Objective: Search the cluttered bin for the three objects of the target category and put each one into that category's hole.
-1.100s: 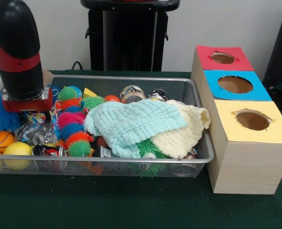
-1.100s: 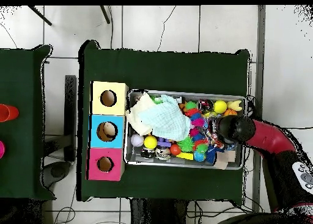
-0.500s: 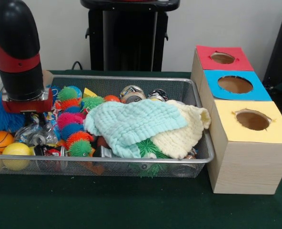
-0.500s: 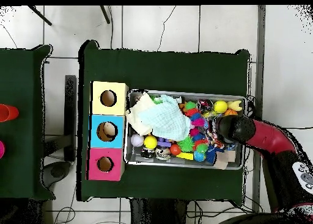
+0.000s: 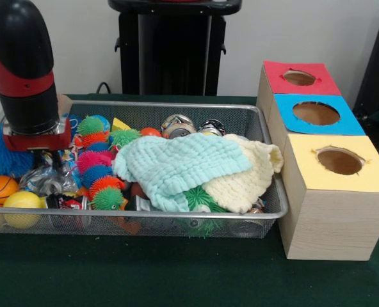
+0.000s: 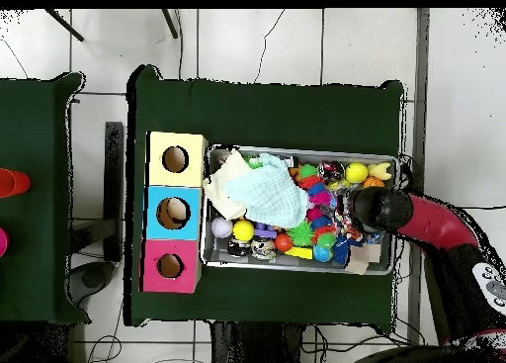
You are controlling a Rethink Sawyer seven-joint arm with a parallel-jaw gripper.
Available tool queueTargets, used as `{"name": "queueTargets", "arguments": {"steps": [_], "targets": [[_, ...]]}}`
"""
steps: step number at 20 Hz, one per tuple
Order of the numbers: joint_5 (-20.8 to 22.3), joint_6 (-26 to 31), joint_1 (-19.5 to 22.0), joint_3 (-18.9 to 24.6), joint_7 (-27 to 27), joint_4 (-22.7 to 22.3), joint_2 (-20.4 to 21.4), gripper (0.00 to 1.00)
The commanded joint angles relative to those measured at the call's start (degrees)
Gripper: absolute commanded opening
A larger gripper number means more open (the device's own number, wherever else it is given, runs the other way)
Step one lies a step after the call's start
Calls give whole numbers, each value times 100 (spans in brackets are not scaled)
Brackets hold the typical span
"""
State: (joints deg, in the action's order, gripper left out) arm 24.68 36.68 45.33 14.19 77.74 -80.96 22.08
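Under pincer: crinkly wrappers, bin left.

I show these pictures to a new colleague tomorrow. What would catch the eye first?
First the wire bin, crammed with bright spiky balls and with a mint cloth over a cream cloth. Then the red and black arm plunging into the bin's end farthest from the boxes. Beside the bin stand three wooden boxes with red, blue and yellow holed tops.

Red cup, perhaps, side table
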Motion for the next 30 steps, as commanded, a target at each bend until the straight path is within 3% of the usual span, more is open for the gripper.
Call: {"name": "queueTargets", "arguments": {"steps": [1, 9, 16, 25, 30], "targets": [[-35, -210, -30, 597, -82, -273, 82, 0], [-149, 274, -166, 540, -114, -352, 659, 0], [-222, 932, -286, 510, -299, -65, 900, 0], [-204, 636, -227, 565, -256, -111, 640, 0], [-218, 674, -245, 537, -232, -171, 747, 0]]}}
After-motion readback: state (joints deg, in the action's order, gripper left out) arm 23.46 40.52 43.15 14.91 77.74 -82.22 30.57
